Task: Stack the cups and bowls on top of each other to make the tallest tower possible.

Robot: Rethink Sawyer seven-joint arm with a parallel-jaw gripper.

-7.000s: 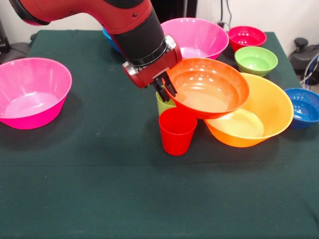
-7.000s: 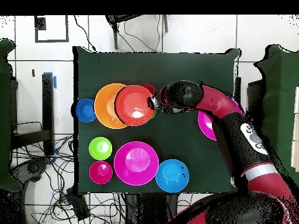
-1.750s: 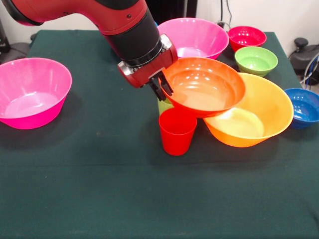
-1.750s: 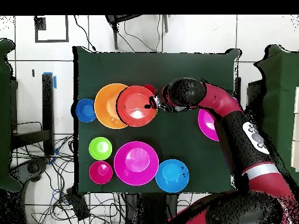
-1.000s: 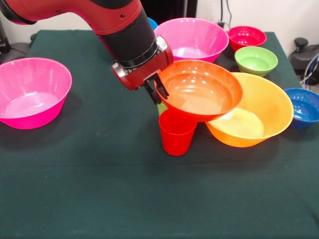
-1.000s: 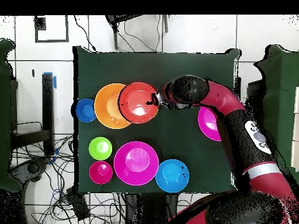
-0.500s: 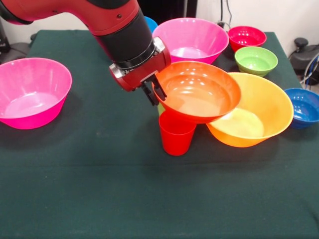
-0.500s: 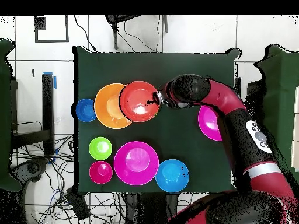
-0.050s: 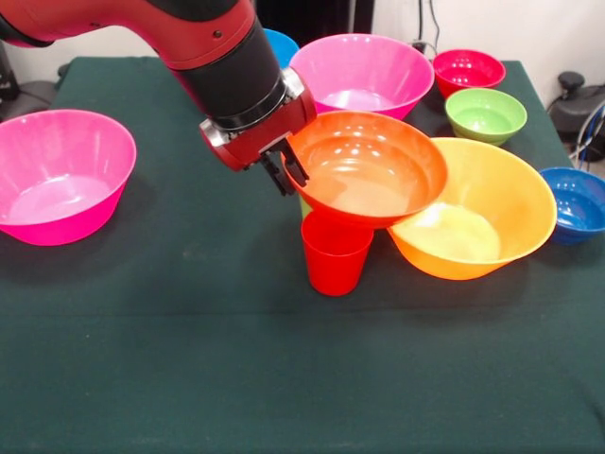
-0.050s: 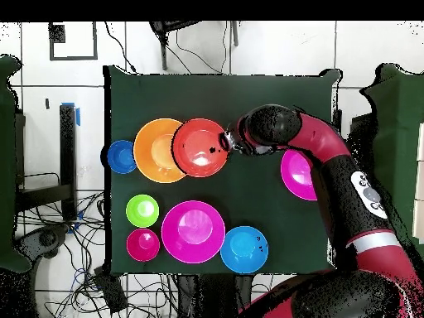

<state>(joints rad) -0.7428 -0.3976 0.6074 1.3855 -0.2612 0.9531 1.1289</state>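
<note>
My gripper is shut on the left rim of the medium red-orange bowl and holds it tilted in the air. The bowl hangs above the red cup and overlaps the big orange bowl, which rests on the table. Only a sliver of the lime green cup shows behind the red cup, under the held bowl. In the overhead view the gripper is at the right rim of the red-orange bowl, beside the orange bowl.
One big pink bowl sits at the left and another at the back. The magenta-red, green and dark blue bowls line the right side. A light blue bowl peeks out behind the arm.
The gripper has carried the red-orange bowl a little to the left in the front view, away from the orange bowl and over the red cup. The other objects have not moved.
</note>
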